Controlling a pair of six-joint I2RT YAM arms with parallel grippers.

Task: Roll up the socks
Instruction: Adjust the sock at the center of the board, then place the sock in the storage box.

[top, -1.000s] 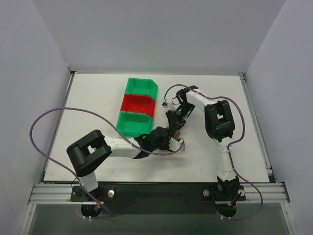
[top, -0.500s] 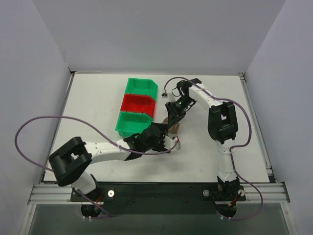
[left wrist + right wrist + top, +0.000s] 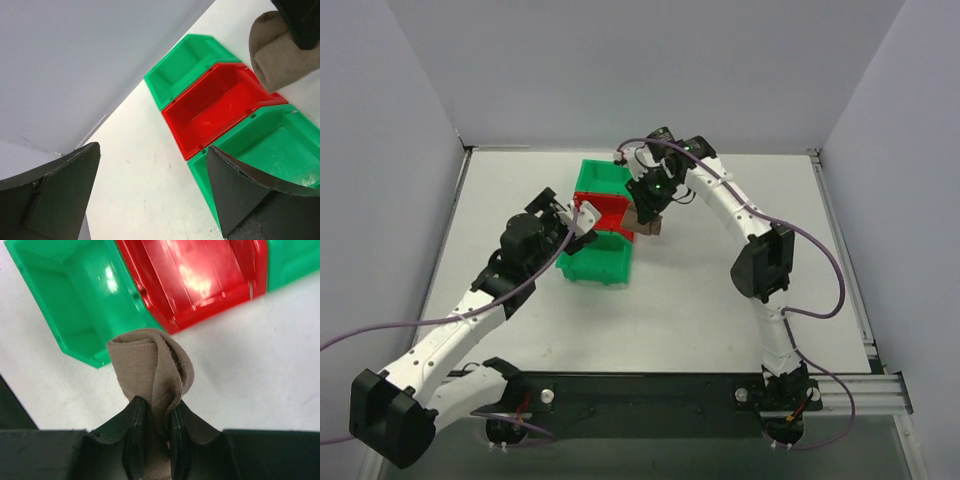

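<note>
My right gripper (image 3: 645,205) is shut on the tan-brown sock (image 3: 150,370), rolled into a bundle. It holds it in the air beside the right edge of the red bin (image 3: 605,213). The sock shows in the top view (image 3: 646,222) and at the upper right of the left wrist view (image 3: 277,52). Its maroon cuff is hidden. My left gripper (image 3: 578,222) is open and empty over the near green bin's (image 3: 595,255) left rim; its fingers (image 3: 55,192) frame the bins.
Three small bins stand in a row: far green bin (image 3: 608,178), red bin, near green bin. All look empty in the left wrist view, red (image 3: 220,107) between the greens. White walls close in the table at back and sides. Purple cables trail from both arms.
My right gripper lifted the sock off the table and carried it back-left to the red bin. My left arm drew away from the sock and swung left, open, over the near green bin.
</note>
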